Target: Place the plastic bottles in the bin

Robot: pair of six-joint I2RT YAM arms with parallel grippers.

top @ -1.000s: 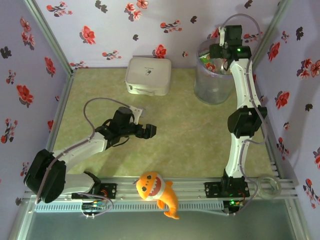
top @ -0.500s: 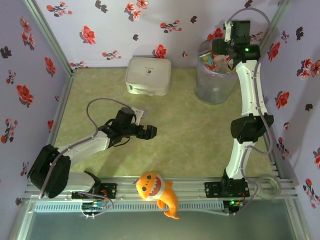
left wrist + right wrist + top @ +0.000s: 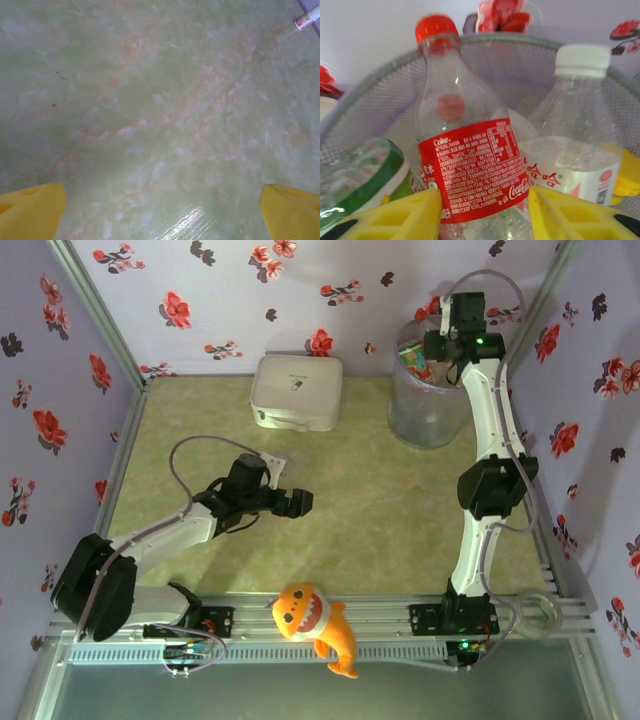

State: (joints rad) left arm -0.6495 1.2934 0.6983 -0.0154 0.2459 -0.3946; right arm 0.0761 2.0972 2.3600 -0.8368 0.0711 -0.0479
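Green marbled table (image 3: 380,520) lies wide and free between the two arms, closed by flowered walls (image 3: 200,300) on three sides. The bin (image 3: 405,420) stands in the far right corner, and the white box (image 3: 295,390) is to its left at the far wall. The right arm stretches up from its base, with the elbow bent and the wrist over the bin's rim. The right gripper (image 3: 485,195) presses its yellow fingers (image 3: 410,215) on both sides of a red-label bottle (image 3: 470,170). This bottle is upright within the rim, beside a white-cap bottle (image 3: 577,145). The left arm lies low. The left gripper (image 3: 162,195) is spread wide, holds nothing and hangs above bare table.
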